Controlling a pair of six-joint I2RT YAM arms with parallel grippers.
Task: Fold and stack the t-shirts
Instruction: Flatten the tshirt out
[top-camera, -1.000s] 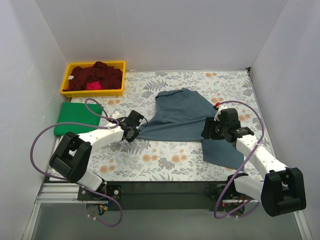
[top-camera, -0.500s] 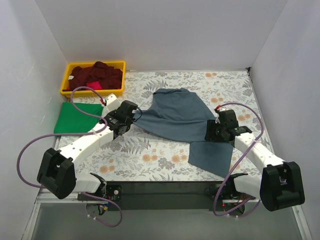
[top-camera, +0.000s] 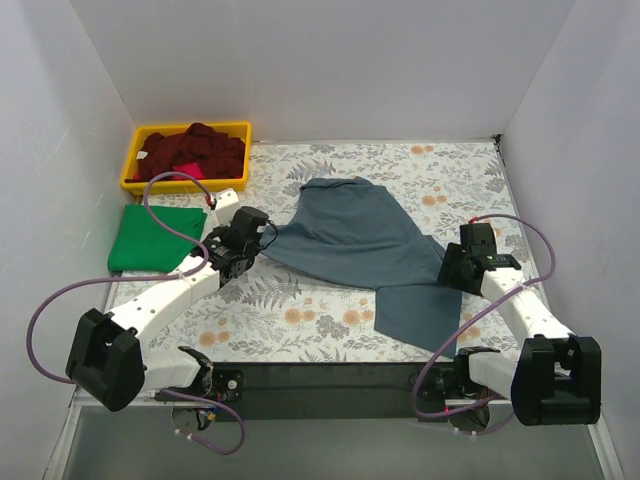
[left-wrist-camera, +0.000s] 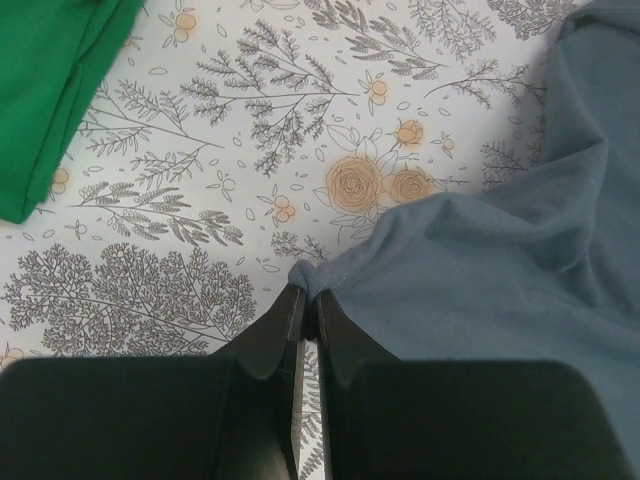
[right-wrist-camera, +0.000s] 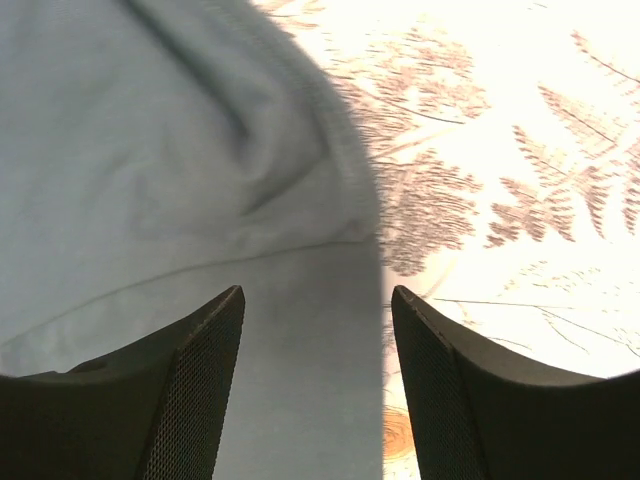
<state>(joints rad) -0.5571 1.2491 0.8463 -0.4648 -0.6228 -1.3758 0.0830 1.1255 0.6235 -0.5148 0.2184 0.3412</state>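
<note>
Slate-blue shirt (top-camera: 350, 240) stretched left to right across mid tabletop (top-camera: 300, 310). Left corner pinched tight in left end effector (left-wrist-camera: 303, 297). Right end effector (right-wrist-camera: 315, 293) spread over right hem, seemingly gripping nothing, nearest for regrasping there. Green shirt (top-camera: 150, 237) folded far left.

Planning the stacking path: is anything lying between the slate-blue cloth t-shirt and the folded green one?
Nothing lies on the floral table cloth between the slate-blue cloth t-shirt and the folded bright green t-shirt. Only the left pincer, shut on the blue shirt's left corner, sits in that gap.
</note>
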